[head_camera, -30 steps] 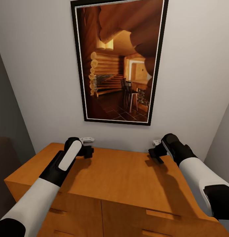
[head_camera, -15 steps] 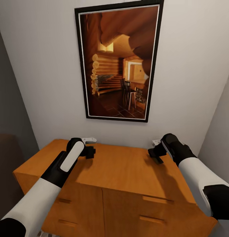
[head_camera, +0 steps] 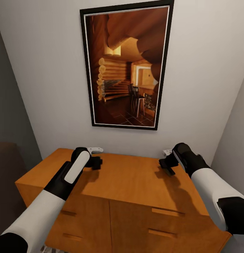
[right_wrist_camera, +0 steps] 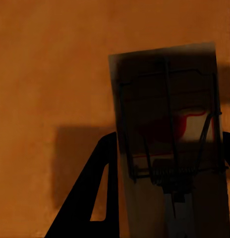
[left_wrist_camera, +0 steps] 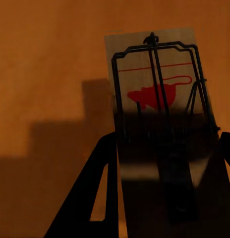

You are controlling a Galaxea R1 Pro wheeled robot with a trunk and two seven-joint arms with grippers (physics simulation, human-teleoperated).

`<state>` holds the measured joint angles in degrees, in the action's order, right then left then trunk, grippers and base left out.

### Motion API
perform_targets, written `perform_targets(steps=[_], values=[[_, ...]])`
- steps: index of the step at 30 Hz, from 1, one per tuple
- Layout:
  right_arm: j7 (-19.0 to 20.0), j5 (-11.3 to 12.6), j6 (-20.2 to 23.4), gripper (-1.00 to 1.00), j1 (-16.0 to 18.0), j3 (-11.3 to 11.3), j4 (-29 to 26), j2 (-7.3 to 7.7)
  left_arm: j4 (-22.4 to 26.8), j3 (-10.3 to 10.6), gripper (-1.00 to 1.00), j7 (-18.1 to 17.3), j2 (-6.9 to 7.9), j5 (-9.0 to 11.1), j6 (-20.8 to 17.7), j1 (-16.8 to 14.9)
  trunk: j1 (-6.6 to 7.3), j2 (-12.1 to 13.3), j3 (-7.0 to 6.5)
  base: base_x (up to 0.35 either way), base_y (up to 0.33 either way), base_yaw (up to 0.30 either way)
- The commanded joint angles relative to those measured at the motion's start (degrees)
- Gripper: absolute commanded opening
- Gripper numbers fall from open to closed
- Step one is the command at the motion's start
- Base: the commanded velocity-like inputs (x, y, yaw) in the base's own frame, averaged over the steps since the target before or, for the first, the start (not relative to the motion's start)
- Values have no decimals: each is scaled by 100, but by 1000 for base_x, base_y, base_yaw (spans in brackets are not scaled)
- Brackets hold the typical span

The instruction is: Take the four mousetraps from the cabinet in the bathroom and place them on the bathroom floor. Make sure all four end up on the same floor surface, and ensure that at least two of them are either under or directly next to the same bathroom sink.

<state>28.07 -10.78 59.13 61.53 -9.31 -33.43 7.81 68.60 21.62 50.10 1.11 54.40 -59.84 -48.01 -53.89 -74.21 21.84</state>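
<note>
Both arms reach over the top of the orange-brown cabinet (head_camera: 132, 184). In the left wrist view a tan mousetrap (left_wrist_camera: 154, 74) with dark wire and a red mouse mark sits between the black fingers (left_wrist_camera: 102, 188) of my left gripper (left_wrist_camera: 167, 144), above the cabinet top. The right wrist view shows a second, shadowed mousetrap (right_wrist_camera: 164, 124) held the same way in my right gripper (right_wrist_camera: 167, 139). From the head, my left gripper (head_camera: 96, 162) hovers over the back left of the top and my right gripper (head_camera: 166, 165) over the back right. A pale flat edge (head_camera: 95, 150) shows by the left one.
A large framed picture (head_camera: 127, 66) hangs on the white wall behind the cabinet. A grey wall (head_camera: 237, 133) closes in on the right and a darker one (head_camera: 9, 105) on the left. Drawer fronts with slim handles (head_camera: 167, 212) face me. A sliver of patterned floor (head_camera: 48, 250) shows at the bottom left.
The head view has drawn back and shifted, so more of the cabinet front shows. Both grippers keep their traps and their places in the view.
</note>
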Motion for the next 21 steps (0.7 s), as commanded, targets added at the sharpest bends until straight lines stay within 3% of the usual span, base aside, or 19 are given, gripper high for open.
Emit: perform_targets(steps=[1, 4, 13, 18, 21], values=[[-89, -30, -161, -100, 7, -22, 12, 59, -2, 15, -100, -34, 9, 45, -16, -7, 0, -5, 7, 0, 0, 0], [-203, 13, -508, -100, 8, -13, 33, 176, 5, 25, -100, -402, 10, 21, -16, -7, 0, -5, 7, 0, 0, 0], [-246, 25, -684, -100, 4, 12, 331, 202, 26, 121, -100, -405, -4, 1, -11, -7, 0, -5, 7, -154, 144, 0], [-216, 11, -695, -100, 6, 524, 347, 209, 22, 167, -100, -406, 2, 17, -11, -7, 0, -5, 7, -265, 191, 0], [-217, -22, -707, -100, 7, 767, 80, 207, 22, 174, -100, -406, 10, 8, -5, -7, 0, -5, 7, -293, 170, 0]])
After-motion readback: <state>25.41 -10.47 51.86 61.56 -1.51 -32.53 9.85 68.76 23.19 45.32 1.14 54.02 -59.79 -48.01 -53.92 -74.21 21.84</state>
